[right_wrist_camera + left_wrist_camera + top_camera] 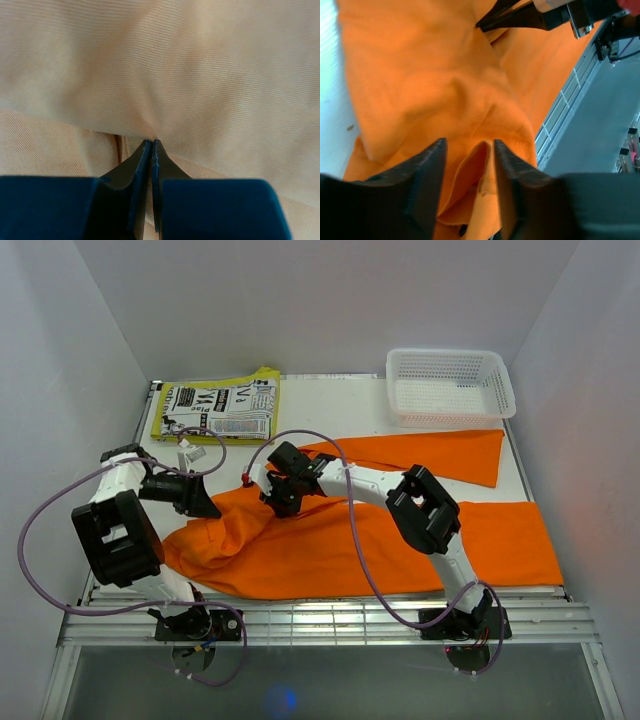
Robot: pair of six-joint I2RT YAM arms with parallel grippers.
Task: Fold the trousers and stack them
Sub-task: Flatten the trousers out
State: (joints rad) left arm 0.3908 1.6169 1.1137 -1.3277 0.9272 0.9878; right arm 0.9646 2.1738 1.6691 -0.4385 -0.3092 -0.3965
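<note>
**Position of work.** The orange trousers (400, 540) lie open on the desk (330, 400). The bunched waist end is at 9 o'clock. One leg runs toward 3 o'clock and the other angles toward 2 o'clock, so the legs are splayed and not overlaid. A folded printed garment (215, 408) lies at 11 o'clock and a white basket (450, 385) at 1 o'clock.

**Claw state.** The right claw (151, 145) is closed, and its tips pinch a small pucker of cloth near the crotch. The left claw (468, 150) is at the waist end. Its fingers stand apart with a raised fold of cloth between them, not clamped.

**Stage.** Judged as the grasp before the first fold. No fold is visible yet.

**Failure risks.**
- The right pinch is shallow and made at the tips only. Tension during a lift could pull the cloth free.
- The frames do not show how many layers the pinch holds. A single layer would drag the top panel and leave the underside bunched.
- If the left claw lifts before it closes, the waist will stay on the desk and the fold will skew.
- Folding with the legs splayed would give a misaligned bundle.
- The lower hem lies along the 6 o'clock edge, so a pull that way could slide cloth onto the rail.
</note>
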